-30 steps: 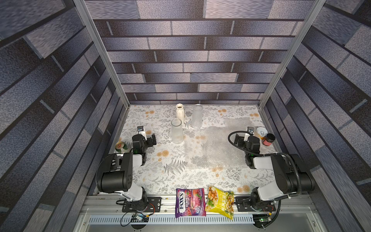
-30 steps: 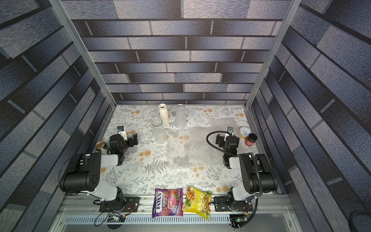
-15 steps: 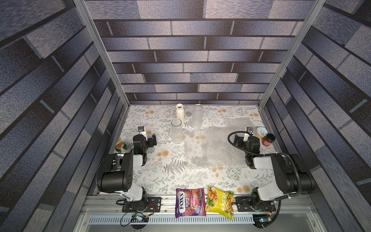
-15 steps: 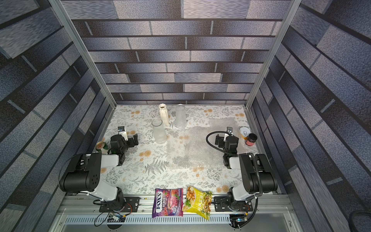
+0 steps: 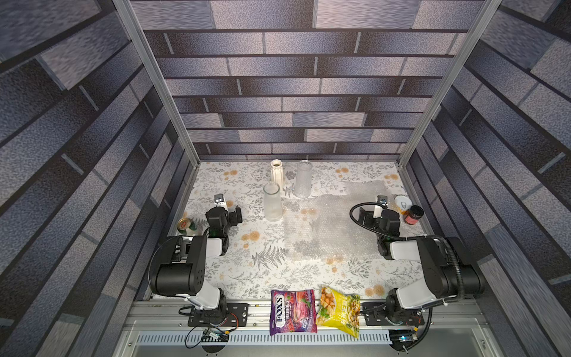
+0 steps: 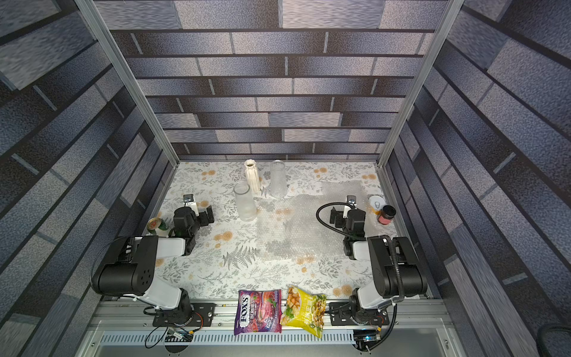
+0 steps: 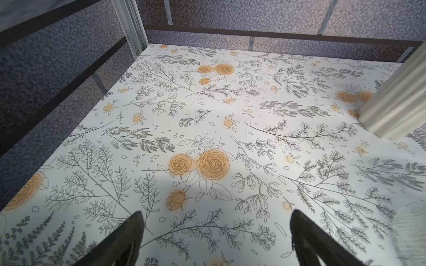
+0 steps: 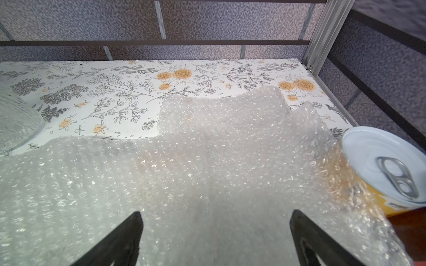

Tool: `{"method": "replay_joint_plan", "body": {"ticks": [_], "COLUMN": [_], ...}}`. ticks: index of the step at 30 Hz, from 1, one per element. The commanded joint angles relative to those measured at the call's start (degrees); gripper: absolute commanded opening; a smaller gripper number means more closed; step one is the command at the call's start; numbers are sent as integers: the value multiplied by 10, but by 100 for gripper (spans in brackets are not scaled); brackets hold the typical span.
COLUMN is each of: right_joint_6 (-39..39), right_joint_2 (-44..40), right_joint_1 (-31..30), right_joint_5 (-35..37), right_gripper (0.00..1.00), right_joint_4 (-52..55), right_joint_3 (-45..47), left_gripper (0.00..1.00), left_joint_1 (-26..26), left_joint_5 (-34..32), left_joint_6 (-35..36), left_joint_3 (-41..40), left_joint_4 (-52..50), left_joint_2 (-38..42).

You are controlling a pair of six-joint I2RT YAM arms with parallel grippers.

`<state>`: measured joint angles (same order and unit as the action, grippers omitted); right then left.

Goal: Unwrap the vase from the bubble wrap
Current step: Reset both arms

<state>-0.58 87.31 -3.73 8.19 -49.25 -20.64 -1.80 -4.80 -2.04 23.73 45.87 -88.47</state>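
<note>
Clear bubble wrap (image 8: 184, 161) flat, edge veiling can (image 8: 380, 161) side | left hand (image 7: 216, 211) wide, empty; right hand (image 8: 216, 211) wide, empty

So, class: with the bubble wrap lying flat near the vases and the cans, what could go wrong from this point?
1. The bubble wrap rides up against the white-topped can. If the open right gripper above it drags the sheet, the can may tip.
2. The shorter glass vase stands close beside the sheet's edge, so a tug on the sheet or a sweeping arm might knock it over.
</note>
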Motion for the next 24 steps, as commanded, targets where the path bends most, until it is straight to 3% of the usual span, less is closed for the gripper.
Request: {"method": "replay_joint_plan", "body": {"ticks": [1, 24], "right_joint_6": [-6, -5], "right_joint_2": [-1, -1], "right_joint_1": [3, 3], "right_joint_5": [-8, -11], "right_gripper": [100, 100], "right_joint_4": [4, 4], "right_joint_3": [-11, -11], "left_gripper": [100, 100], "left_joint_1": [3, -12], "left_joint_5": [-9, 19], "left_joint_6": [4, -5], "left_joint_3": [1, 9], "left_joint_4": [11, -4], "left_joint_2": [3, 2]}}
